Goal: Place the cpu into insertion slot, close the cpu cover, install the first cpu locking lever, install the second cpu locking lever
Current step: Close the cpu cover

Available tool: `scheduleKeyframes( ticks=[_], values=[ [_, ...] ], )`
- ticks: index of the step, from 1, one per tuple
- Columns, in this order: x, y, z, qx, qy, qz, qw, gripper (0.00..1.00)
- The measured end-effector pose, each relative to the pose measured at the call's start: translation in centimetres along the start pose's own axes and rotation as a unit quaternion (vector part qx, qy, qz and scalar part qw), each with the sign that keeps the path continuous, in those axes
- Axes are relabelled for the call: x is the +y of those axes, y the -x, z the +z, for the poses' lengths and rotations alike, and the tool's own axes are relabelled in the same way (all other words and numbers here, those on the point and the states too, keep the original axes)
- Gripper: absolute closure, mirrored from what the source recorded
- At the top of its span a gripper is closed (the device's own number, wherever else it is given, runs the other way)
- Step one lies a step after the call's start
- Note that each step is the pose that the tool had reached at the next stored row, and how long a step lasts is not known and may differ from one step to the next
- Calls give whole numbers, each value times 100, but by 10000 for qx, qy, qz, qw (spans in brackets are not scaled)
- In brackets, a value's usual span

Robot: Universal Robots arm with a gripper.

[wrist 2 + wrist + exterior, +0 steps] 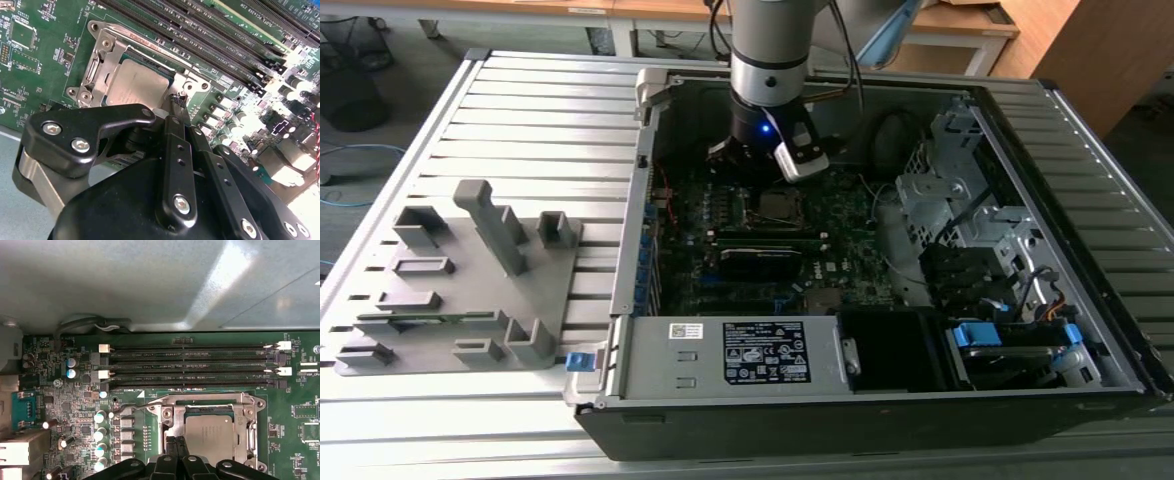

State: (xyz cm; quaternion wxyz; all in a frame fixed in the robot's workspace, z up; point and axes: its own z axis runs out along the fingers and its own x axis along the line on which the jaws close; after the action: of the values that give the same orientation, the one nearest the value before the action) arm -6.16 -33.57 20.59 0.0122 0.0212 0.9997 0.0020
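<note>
1. Claw (178,100) fingers together, tips at the edge of the cpu cover (102,55).
2. Cpu (136,85) sits in the insertion slot (207,412), cover flat over it.
3. Slot on the green board (300,440) inside the open computer case (854,430) on the worktop (520,110).

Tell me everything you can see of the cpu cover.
The cpu cover is a thin silvery metal frame with a large square window and screw heads at its corners. It lies flat on the green motherboard. The dull grey cpu shows through the window. The shut gripper is at one edge of the frame; contact is unclear.
</note>
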Motion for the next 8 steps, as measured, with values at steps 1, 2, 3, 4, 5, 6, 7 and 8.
scheduleKeyframes(
  ticks=[1,2,3,4,5,6,7,8],
  values=[
    [3,-1,2,-1,1,0,10000,89],
    [5,-3,4,0,0,0,10000,89],
    [7,-4,6,0,0,0,10000,89],
    [10,-6,9,1,-1,0,10000,89],
    [12,-8,14,0,0,0,10000,89],
    [13,-10,18,0,0,0,10000,89],
    [14,-11,19,1,-1,0,10000,89],
    [14,-11,19,1,-2,-1,10000,89]
  ],
)
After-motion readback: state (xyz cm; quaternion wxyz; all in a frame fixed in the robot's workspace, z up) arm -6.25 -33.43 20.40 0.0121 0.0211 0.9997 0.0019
